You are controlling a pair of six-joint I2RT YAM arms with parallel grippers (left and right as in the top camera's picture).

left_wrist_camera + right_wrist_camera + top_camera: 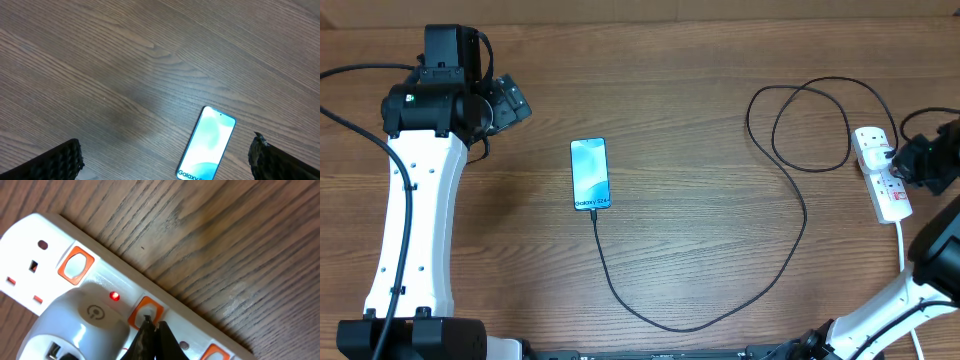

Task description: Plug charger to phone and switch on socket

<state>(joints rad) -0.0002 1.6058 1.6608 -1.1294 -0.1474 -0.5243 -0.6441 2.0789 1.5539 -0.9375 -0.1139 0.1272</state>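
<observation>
Well right of the phone (589, 174), clenched right gripper (151, 327) tipped onto a socket (882, 175) switch (145, 312), red lamp (115, 296) lit; charger (599, 245) meeting phone's lettered end; left gripper (517, 98) released, hovering left of phone.

The phone (589, 174) lies mid-table (700, 90). The charger (800, 215) leaves its near end, curves right, then loops far right to the socket (880, 190) at the right edge. The right gripper (152, 325) touches a switch (142, 307) on the socket. The left gripper (510, 100) sits far-left of the phone.
</observation>
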